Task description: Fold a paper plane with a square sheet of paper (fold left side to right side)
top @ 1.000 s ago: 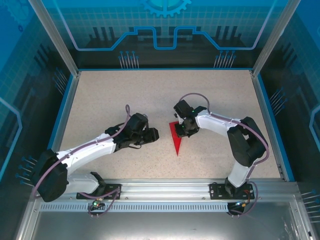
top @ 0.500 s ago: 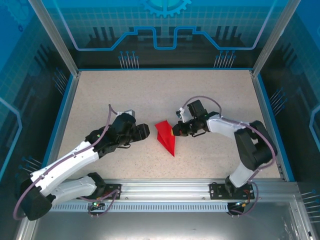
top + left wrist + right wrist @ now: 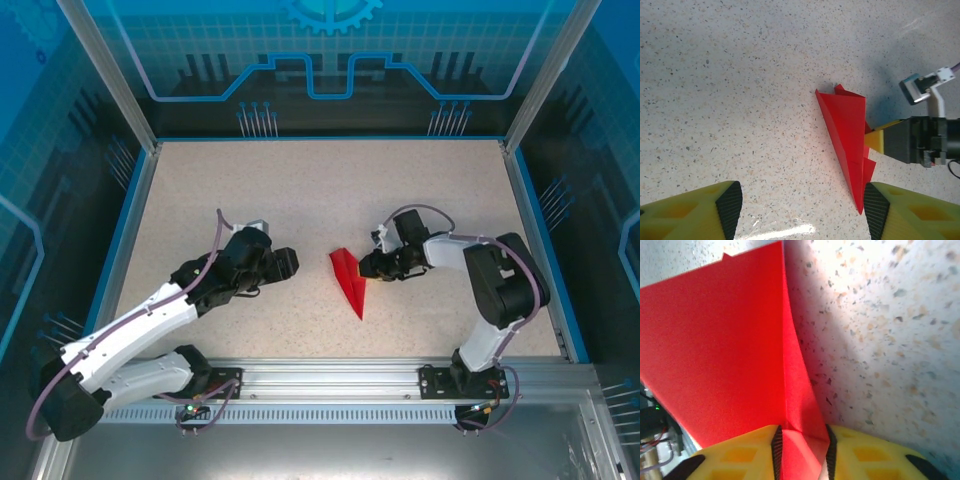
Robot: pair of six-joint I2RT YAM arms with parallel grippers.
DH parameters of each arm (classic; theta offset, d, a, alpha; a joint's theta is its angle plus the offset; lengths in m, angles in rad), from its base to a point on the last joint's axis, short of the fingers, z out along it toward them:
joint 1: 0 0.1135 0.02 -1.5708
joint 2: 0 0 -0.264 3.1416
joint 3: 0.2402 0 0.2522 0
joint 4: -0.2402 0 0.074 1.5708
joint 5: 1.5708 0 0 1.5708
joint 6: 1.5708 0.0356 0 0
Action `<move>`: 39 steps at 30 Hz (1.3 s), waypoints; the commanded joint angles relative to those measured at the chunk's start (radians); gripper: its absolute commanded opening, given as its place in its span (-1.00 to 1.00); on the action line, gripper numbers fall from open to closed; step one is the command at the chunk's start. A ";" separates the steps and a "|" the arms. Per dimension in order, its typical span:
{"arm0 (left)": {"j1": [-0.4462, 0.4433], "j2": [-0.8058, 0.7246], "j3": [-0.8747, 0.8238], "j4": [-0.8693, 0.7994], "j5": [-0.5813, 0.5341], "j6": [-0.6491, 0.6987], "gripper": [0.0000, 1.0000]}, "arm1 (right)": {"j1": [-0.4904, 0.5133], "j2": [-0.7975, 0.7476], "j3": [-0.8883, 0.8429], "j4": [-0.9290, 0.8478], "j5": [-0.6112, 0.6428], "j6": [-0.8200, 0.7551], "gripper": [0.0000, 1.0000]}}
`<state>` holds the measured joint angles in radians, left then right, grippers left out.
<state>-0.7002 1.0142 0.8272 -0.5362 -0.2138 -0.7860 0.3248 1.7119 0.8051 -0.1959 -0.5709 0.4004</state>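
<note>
Right wrist view: the right gripper (image 3: 801,440) is sitting w/ its two yellow fingers (image 3: 740,457) either side of the tail fold of the paper plane (image 3: 730,350), pads parted a little w/ red paper between them. Can't tell whether they are pinching it or letting it go. Top view is showing the plane lying as a narrow dart near the middle of the table (image 3: 300,190), nose pointing toward the arm bases, tail end at the right gripper. The left gripper (image 3: 802,210) is hovering wide open & empty, apart from the plane on its right. Risks, as I'm judging them: if the right arm is pulling away while a pad is catching the fold, it's prob. dragging or tipping the dart & springing the creases open. One layer is standing up off the surface rather than lying flat, so a light knock may be undoing the fold. If the left arm is coming in low, a finger may be shoving the thin paper along the table instead of pressing it.
</note>
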 commanded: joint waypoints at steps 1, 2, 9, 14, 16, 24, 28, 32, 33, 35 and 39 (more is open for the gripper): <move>0.007 0.012 -0.005 -0.007 -0.016 0.004 0.38 | -0.006 -0.109 0.029 -0.147 0.163 -0.053 -0.18; 0.007 0.015 -0.007 -0.002 -0.015 0.007 0.38 | -0.002 -0.134 0.038 -0.181 0.199 -0.061 -0.15; 0.006 0.035 -0.039 0.065 0.016 -0.002 0.43 | 0.179 -0.250 0.103 -0.373 0.368 -0.095 0.06; 0.005 0.037 -0.041 0.063 0.021 -0.002 0.46 | 0.268 -0.204 0.113 -0.381 0.406 -0.044 0.11; 0.006 0.033 -0.040 0.056 0.019 0.000 0.46 | 0.288 -0.174 0.128 -0.383 0.413 -0.040 0.12; 0.007 0.012 -0.059 0.054 0.010 -0.006 0.48 | 0.335 -0.108 0.163 -0.386 0.438 -0.034 0.02; 0.007 0.012 -0.059 0.051 0.009 -0.006 0.49 | 0.354 -0.078 0.181 -0.384 0.445 -0.029 -0.12; 0.006 0.012 -0.059 0.050 0.010 -0.006 0.50 | 0.377 -0.043 0.206 -0.391 0.465 -0.029 -0.21; 0.007 0.012 -0.060 0.048 0.009 -0.006 0.50 | 0.383 -0.034 0.210 -0.394 0.473 -0.029 -0.22; 0.006 0.012 -0.061 0.047 0.008 -0.006 0.50 | 0.389 -0.019 0.217 -0.393 0.490 -0.025 -0.29; 0.007 0.011 -0.063 0.045 0.009 -0.007 0.51 | 0.396 0.023 0.225 -0.384 0.502 -0.017 -0.41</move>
<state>-0.7002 1.0405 0.7815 -0.4889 -0.2050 -0.7864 0.7021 1.7035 1.0065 -0.5613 -0.0937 0.3714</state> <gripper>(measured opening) 0.753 0.302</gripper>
